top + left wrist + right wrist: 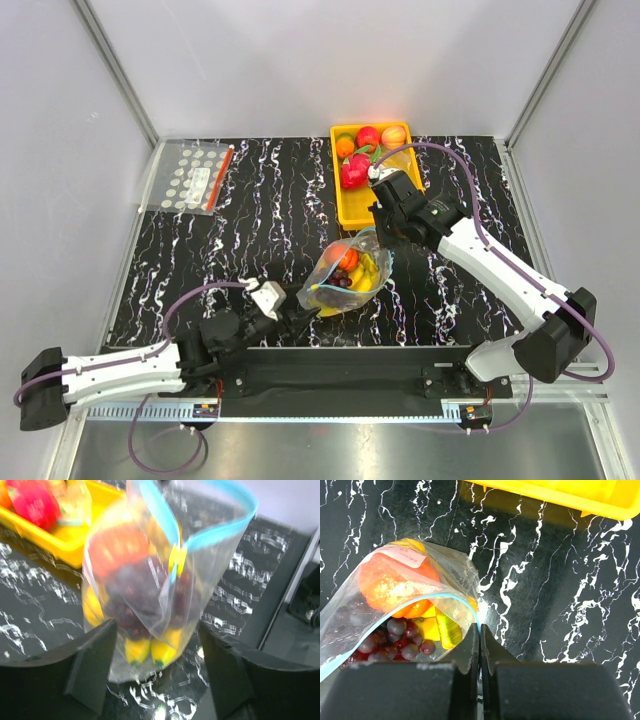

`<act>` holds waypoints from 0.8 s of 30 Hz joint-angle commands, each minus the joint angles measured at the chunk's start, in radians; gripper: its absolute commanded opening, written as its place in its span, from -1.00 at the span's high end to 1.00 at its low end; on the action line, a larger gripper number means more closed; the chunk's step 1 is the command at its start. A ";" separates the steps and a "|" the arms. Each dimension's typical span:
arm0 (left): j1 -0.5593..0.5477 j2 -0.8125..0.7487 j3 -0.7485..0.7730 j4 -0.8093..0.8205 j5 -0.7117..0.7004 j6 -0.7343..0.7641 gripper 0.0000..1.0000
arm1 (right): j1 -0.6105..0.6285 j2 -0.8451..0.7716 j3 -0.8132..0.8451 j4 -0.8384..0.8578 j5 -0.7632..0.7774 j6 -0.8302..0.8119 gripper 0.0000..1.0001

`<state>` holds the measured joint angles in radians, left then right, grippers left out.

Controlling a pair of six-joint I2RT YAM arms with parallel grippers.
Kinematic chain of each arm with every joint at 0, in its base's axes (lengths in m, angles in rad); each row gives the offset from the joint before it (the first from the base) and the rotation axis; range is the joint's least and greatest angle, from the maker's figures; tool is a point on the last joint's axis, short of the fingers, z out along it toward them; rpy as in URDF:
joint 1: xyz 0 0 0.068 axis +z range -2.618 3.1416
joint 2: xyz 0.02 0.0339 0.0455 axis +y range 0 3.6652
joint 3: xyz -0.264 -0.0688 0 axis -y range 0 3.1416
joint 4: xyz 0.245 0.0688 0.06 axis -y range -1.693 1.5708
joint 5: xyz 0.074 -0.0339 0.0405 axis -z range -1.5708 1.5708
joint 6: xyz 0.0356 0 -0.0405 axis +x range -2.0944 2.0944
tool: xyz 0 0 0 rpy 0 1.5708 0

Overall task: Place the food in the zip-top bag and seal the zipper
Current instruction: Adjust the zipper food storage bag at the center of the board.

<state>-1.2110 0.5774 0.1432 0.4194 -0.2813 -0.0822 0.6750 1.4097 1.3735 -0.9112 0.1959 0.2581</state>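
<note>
The clear zip-top bag stands mid-table, holding an orange-red fruit, dark grapes and yellow bananas. Its teal-blue zipper gapes open along the mouth. My right gripper is shut on the zipper's end, holding the mouth up; it also shows in the top view. My left gripper is open, one finger on each side of the bag's lower end, at its near-left side in the top view. I cannot tell whether the fingers touch the plastic.
A yellow tray at the back holds several other toy fruits and shows at the top edge of the right wrist view. A white-dotted bag with a red strip lies at the back left. Metal frame rails border the table.
</note>
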 commanded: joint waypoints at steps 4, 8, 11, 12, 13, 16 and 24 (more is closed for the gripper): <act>0.002 -0.070 -0.011 0.176 -0.019 0.097 -0.12 | -0.006 -0.012 0.010 0.020 -0.027 0.004 1.00; 0.002 -0.031 0.025 0.145 0.017 0.108 -0.04 | -0.006 -0.015 0.013 0.025 -0.033 0.004 1.00; 0.002 -0.007 0.033 0.156 0.045 0.108 0.08 | -0.006 -0.015 0.013 0.025 -0.038 0.004 1.00; 0.002 0.007 0.038 0.157 0.050 0.111 0.11 | -0.006 -0.017 0.013 0.025 -0.036 0.004 1.00; 0.002 0.015 0.041 0.160 0.051 0.113 0.13 | -0.006 -0.020 0.012 0.023 -0.038 0.006 1.00; 0.002 0.044 0.053 0.182 0.050 0.124 0.14 | -0.005 -0.025 0.009 0.021 -0.042 0.004 1.00; 0.002 0.090 0.087 0.211 0.042 0.157 0.23 | -0.006 -0.028 0.001 0.023 -0.043 0.003 1.00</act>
<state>-1.2110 0.6647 0.1833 0.5312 -0.2554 0.0502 0.6739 1.4090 1.3727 -0.9104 0.1665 0.2584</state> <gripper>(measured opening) 0.389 0.012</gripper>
